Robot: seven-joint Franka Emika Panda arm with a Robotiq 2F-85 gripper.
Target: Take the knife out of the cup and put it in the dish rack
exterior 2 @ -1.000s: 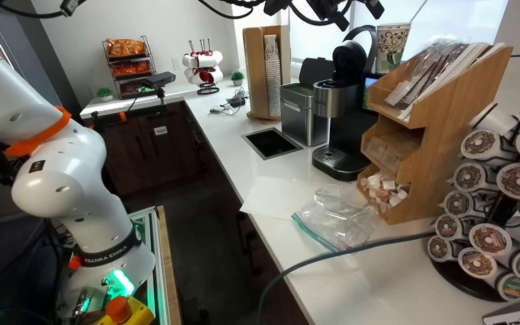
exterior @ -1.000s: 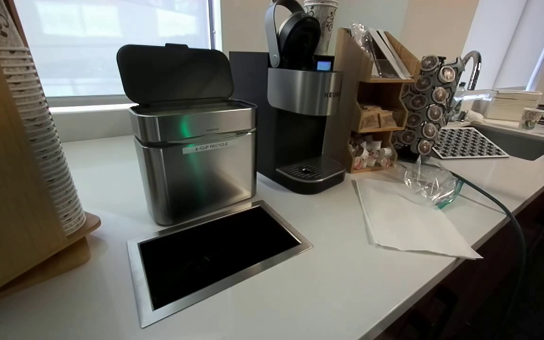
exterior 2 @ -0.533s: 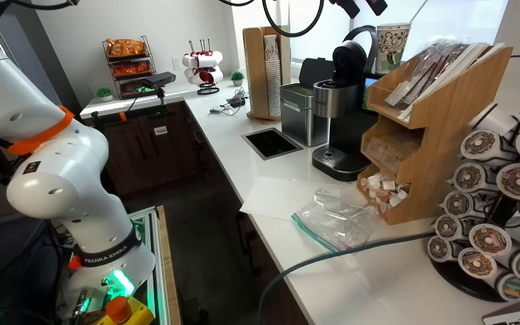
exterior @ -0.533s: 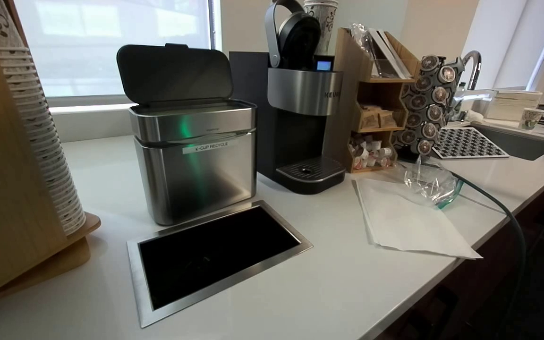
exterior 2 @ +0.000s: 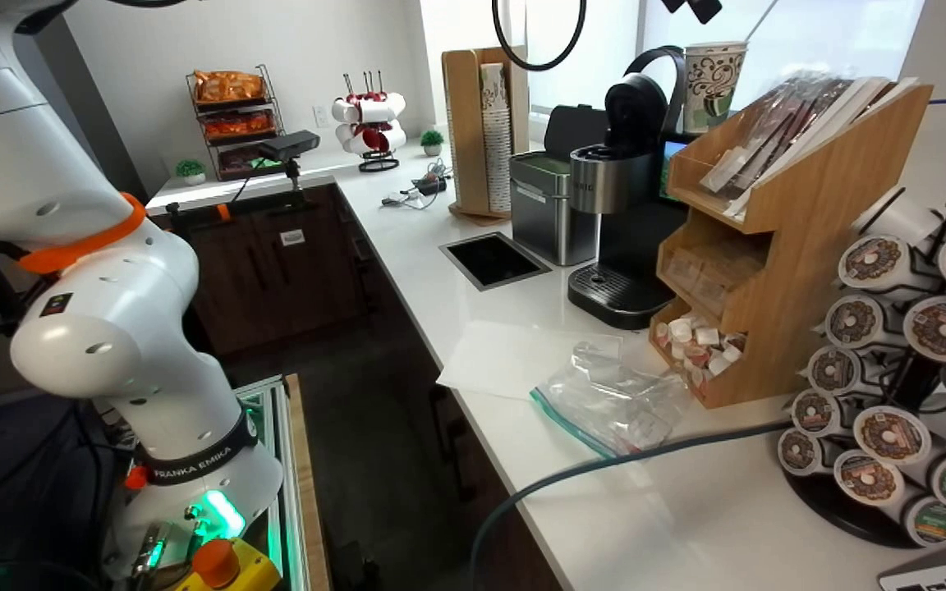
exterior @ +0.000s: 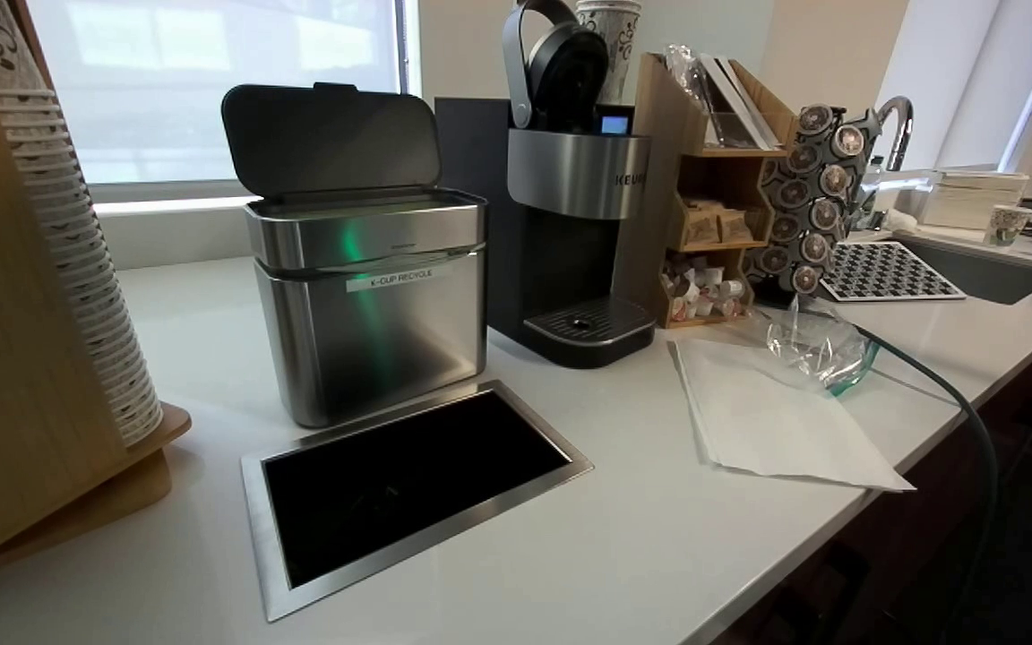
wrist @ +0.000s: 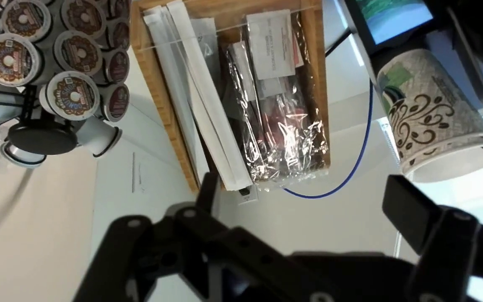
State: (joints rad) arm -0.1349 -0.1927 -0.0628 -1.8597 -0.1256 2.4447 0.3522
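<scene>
A patterned paper cup stands on top of the coffee maker; it shows in both exterior views point(exterior: 610, 36) point(exterior 2: 713, 86) and at the right of the wrist view point(wrist: 434, 111). A thin pale line point(exterior 2: 760, 18) runs upward at its rim; I cannot tell whether it is a knife. No knife shows clearly. My gripper point(wrist: 304, 188) is open and empty, its right finger close to the cup's rim in the wrist view. In an exterior view only a small dark part of it shows at the top edge, above the cup. No dish rack is recognizable.
The coffee maker point(exterior 2: 621, 205) stands between a steel bin point(exterior: 373, 313) and a wooden organizer point(exterior 2: 818, 246). A pod carousel point(exterior 2: 892, 394) stands nearby. A black-and-white patterned board point(exterior: 892, 271) lies by the sink point(exterior: 1009, 273). Paper point(exterior: 776, 412) and a plastic bag point(exterior 2: 613, 402) lie on the counter.
In an exterior view the gripper and its cables have moved upward, mostly out of the frame. The arm's links have shifted slightly. The objects on the counter have not moved.
</scene>
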